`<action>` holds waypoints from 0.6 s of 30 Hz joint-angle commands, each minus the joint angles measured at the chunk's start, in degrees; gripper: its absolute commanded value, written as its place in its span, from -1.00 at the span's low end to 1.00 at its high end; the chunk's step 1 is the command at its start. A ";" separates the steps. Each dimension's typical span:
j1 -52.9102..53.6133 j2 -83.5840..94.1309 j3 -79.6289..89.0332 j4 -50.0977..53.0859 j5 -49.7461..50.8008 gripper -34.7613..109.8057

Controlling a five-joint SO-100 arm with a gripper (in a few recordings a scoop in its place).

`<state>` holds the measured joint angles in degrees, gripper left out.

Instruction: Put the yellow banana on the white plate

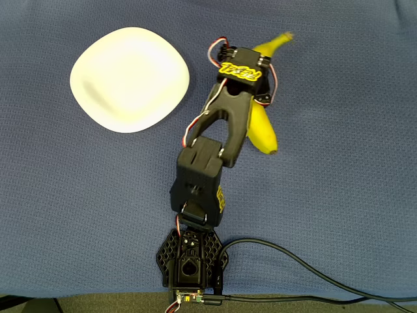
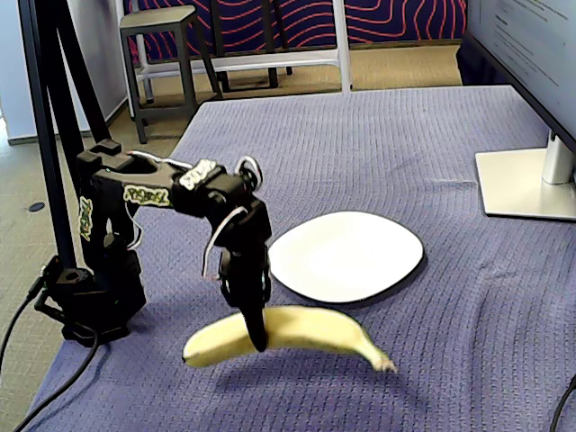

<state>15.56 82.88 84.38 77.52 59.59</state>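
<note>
I see the yellow banana [image 2: 297, 331] pinched near its middle by the gripper [image 2: 258, 335], whose black fingers are closed across it in the fixed view. The fruit hangs roughly level above the blue-purple cloth [image 2: 468, 297], with a soft shadow under it on the fabric, so I read it as lifted clear of the surface. Its thicker end points toward the arm's base and its thin tip, slightly drooping, points away to the right in that view. From overhead, the banana [image 1: 262, 127] runs lengthwise beside the arm's forearm, partly hidden under the wrist, with its stem end poking out at the top and looking blurred. The white plate [image 2: 346, 255] lies flat on the cloth just behind the banana in the fixed view, empty and glossy; in the overhead view the plate [image 1: 129, 78] sits to the left of the arm, apart from the fruit. The black arm [image 1: 208, 163] carries yellow lettering on its wrist and red-and-white wires looping along its joints, and its base sits at the cloth's near edge with a black cable [image 1: 306, 267] trailing off to the right. In the fixed view I can also make out a monitor stand [image 2: 526, 180] on the far right of the table and a stool [image 2: 162, 54] on the floor behind.
</note>
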 commanded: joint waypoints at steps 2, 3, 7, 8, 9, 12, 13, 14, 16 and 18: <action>-2.99 13.01 3.43 0.62 -3.08 -0.52; -3.78 14.15 4.75 0.18 -4.22 -0.52; -6.59 18.63 10.46 -3.69 -9.76 -0.52; -7.21 19.51 11.16 -4.48 -10.55 -0.52; -7.91 20.39 11.78 -4.92 -11.16 -0.52; -10.63 23.03 12.30 -5.01 -12.92 -0.52; -11.87 23.64 12.39 -5.19 -13.71 -0.52; -13.10 24.43 12.83 -5.54 -14.50 -0.52; -15.47 26.28 14.06 -6.77 -15.56 -0.52; -17.40 27.77 14.94 -8.44 -15.12 -0.52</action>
<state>1.32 102.92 99.58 72.07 45.09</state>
